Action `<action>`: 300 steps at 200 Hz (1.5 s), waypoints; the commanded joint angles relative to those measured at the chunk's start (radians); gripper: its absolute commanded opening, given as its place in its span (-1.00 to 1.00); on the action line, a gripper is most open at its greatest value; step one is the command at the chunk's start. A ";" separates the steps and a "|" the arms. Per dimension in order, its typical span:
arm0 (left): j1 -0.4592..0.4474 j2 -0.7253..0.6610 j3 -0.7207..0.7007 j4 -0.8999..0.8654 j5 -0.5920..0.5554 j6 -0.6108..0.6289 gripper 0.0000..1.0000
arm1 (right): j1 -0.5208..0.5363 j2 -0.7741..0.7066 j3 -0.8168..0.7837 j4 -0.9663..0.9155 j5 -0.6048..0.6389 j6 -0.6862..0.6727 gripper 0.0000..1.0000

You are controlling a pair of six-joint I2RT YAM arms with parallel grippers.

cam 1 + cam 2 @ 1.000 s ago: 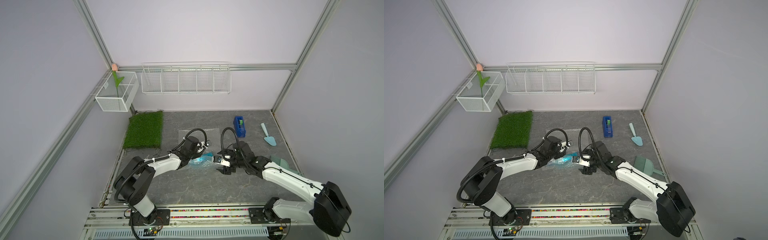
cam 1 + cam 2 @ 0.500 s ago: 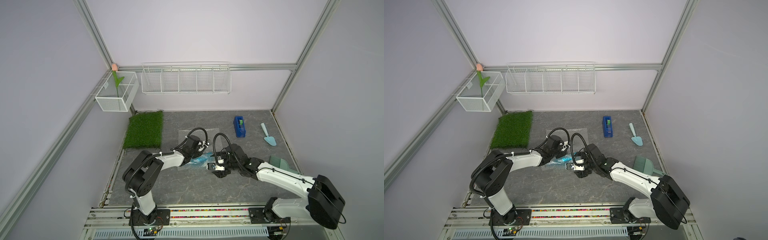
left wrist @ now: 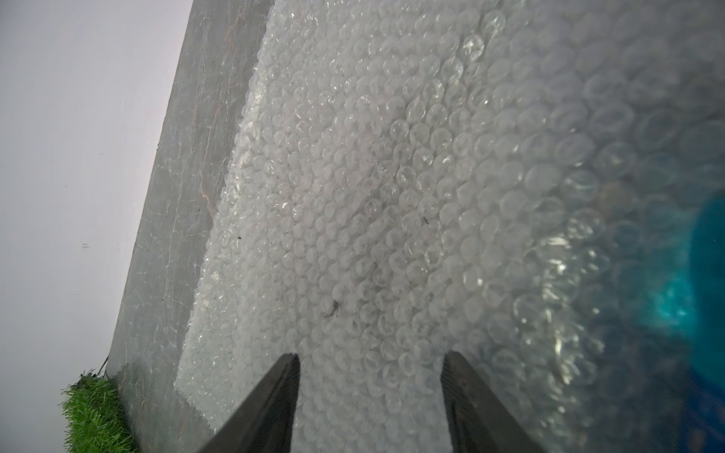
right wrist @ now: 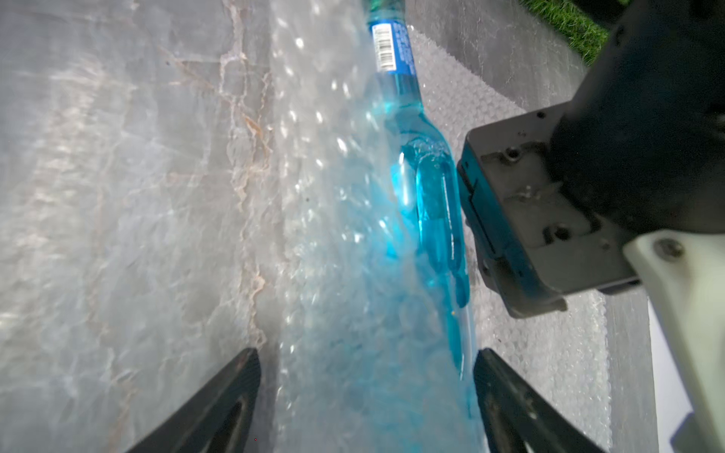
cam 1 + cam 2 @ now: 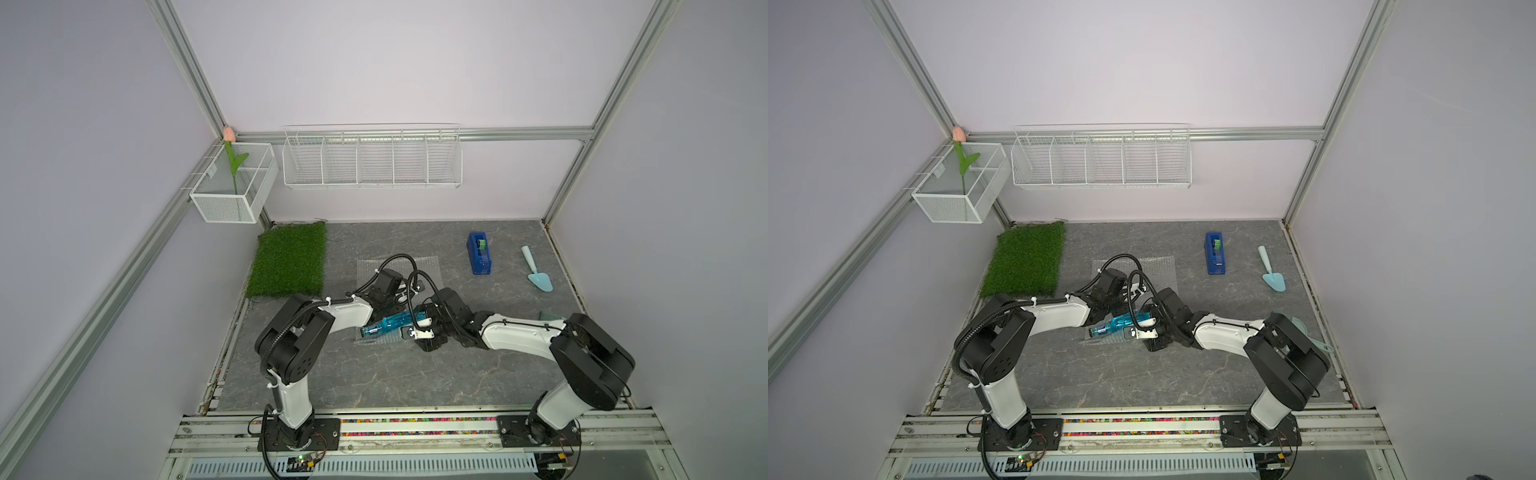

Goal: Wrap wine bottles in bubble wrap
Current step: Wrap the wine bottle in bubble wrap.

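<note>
Left wrist view: wine bottle [image 3: 710, 274] blurred behind bubble wrap [image 3: 392, 196].

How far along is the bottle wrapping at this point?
Done: the bottle lies on its side on the bubble wrap, film seemingly curled over its base end. In hand: the right claw straddles the bottle's base, open; the left claw hovers open over the flat sheet. Left: rolling the bottle up fully; most of the sheet lies flat.

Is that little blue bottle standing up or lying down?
Lying down. In a top view the bottle rests on its side on the bubble wrap, its length running along the floor.
</note>
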 commanded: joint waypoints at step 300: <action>0.053 -0.997 -0.223 -0.534 0.077 0.007 0.21 | -0.116 0.351 0.590 -0.903 -0.267 0.116 -0.12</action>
